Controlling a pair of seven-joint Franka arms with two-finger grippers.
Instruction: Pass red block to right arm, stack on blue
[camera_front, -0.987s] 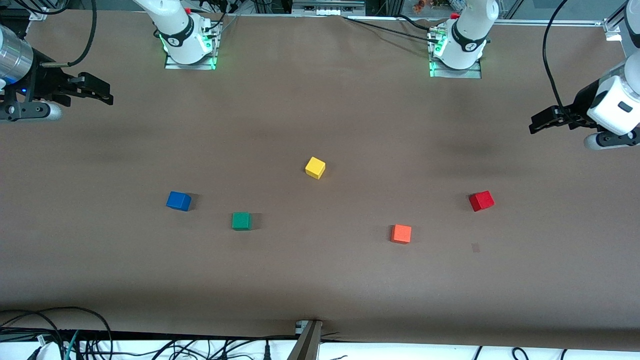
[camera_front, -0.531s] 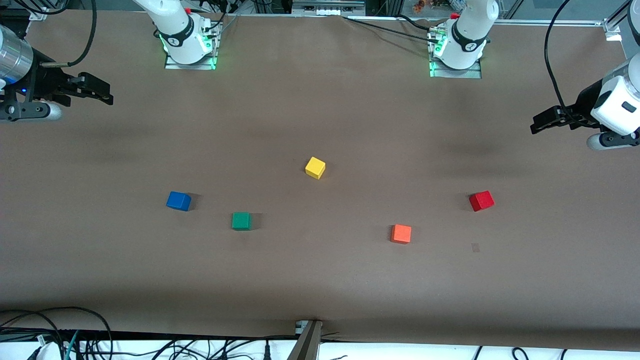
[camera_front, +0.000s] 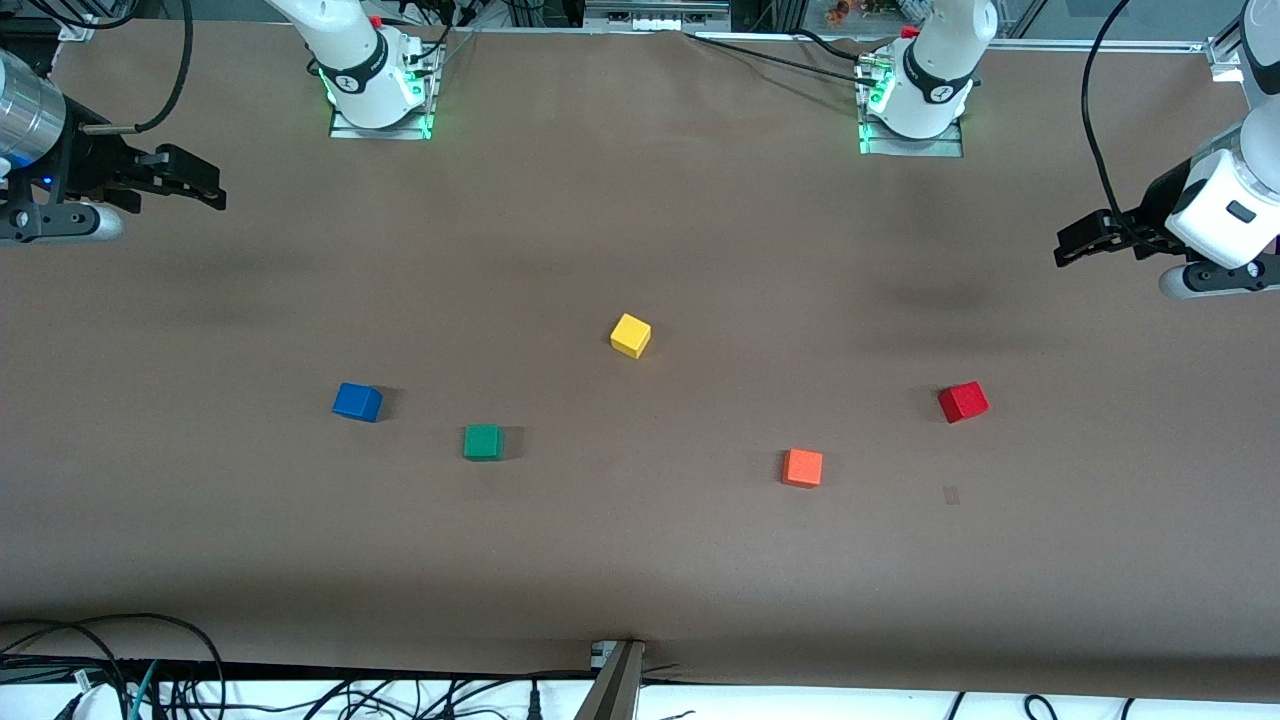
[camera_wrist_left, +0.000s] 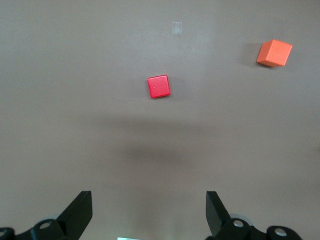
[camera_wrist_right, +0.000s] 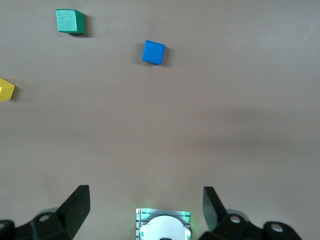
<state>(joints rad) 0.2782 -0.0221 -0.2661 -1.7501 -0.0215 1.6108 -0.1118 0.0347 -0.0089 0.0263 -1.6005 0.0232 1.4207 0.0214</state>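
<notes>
The red block (camera_front: 963, 402) lies on the brown table toward the left arm's end; it also shows in the left wrist view (camera_wrist_left: 159, 86). The blue block (camera_front: 357, 402) lies toward the right arm's end and shows in the right wrist view (camera_wrist_right: 153, 52). My left gripper (camera_front: 1072, 245) is up in the air over the left arm's end of the table, open and empty (camera_wrist_left: 148, 205), well apart from the red block. My right gripper (camera_front: 205, 185) is up over the right arm's end of the table, open and empty (camera_wrist_right: 145, 197), and waits.
A yellow cube (camera_front: 630, 335) sits mid-table, a green cube (camera_front: 483, 442) beside the blue one, and an orange cube (camera_front: 802, 467) beside the red one, nearer to the front camera. The arm bases (camera_front: 378, 90) (camera_front: 912, 100) stand along the table's edge. Cables (camera_front: 150, 680) lie off the edge nearest the front camera.
My left gripper has shifted only slightly over its end of the table. The right arm and all the cubes have not moved.
</notes>
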